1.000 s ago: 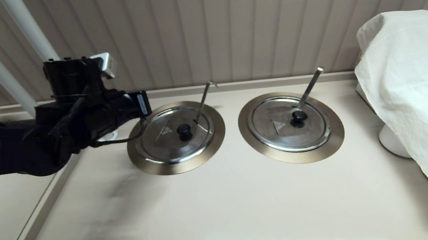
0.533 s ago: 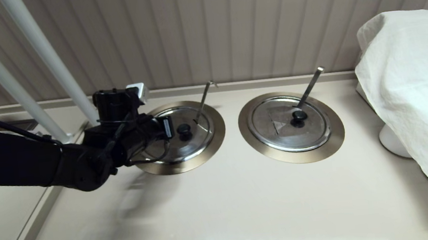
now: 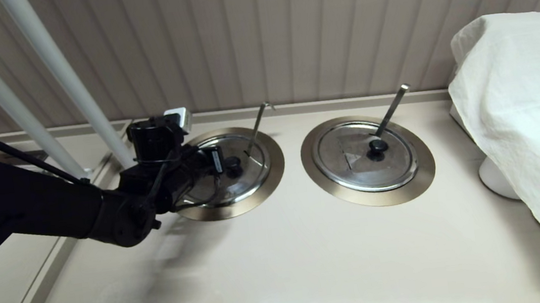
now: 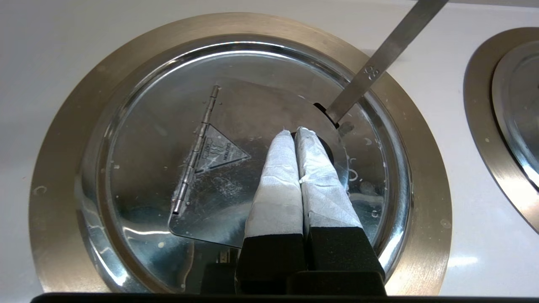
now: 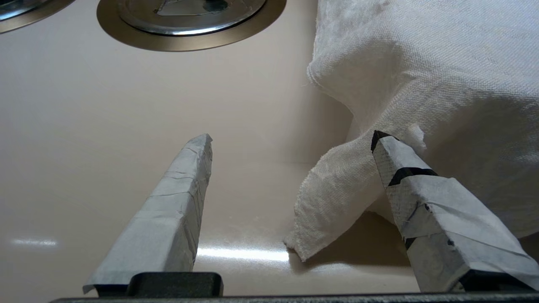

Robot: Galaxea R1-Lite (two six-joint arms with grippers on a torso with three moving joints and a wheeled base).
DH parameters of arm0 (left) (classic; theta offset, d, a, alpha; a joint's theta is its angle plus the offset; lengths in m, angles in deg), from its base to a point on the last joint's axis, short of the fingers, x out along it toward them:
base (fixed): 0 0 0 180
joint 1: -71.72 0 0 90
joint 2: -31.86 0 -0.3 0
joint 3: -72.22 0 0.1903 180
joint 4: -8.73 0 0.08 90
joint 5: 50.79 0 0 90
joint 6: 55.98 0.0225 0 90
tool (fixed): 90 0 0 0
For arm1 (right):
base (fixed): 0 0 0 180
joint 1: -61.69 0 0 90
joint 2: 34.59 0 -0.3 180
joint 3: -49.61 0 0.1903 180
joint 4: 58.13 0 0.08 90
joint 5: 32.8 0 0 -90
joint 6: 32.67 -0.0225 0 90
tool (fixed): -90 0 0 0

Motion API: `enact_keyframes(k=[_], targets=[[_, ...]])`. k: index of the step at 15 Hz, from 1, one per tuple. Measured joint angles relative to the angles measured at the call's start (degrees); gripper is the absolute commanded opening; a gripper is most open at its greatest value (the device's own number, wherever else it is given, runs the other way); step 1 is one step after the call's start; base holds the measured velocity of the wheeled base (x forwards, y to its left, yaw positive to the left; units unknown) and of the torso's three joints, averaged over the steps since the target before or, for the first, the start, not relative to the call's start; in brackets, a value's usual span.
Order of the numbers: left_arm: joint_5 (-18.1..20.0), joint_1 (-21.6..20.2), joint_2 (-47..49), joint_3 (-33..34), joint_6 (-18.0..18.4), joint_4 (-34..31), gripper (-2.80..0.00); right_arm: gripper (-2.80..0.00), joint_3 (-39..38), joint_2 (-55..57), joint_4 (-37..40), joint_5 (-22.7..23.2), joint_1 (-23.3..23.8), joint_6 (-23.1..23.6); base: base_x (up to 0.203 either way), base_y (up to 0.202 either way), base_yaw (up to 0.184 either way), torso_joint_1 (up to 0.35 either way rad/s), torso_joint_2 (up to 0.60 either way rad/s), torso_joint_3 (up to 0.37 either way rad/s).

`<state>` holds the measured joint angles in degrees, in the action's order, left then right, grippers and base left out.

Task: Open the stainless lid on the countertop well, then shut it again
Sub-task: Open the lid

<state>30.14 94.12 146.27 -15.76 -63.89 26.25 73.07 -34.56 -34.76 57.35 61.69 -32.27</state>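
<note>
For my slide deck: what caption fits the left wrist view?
Left gripper, shut, poised over the stainless lid seated in the countertop well.

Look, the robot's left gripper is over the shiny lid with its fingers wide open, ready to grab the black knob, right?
Not quite. The left gripper is over the stainless lid, right at the black knob, but its fingers are pressed shut together, not wide open. The left wrist view shows it. The lid lies closed on the countertop well.

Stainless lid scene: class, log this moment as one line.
left gripper: shut, at knob | stainless lid: closed on countertop well | right gripper: open, idle by white cloth
</note>
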Motion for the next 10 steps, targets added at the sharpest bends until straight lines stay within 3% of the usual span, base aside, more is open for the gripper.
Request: enact_keyframes(k=[10], targets=[[-0.2,-0.1,1.3,-0.5,0.0,0.1,-2.80,0.00,0.0,0.0,0.0,0.0,0.0,0.0,0.000,0.000,0.000,0.000,0.00,0.000]])
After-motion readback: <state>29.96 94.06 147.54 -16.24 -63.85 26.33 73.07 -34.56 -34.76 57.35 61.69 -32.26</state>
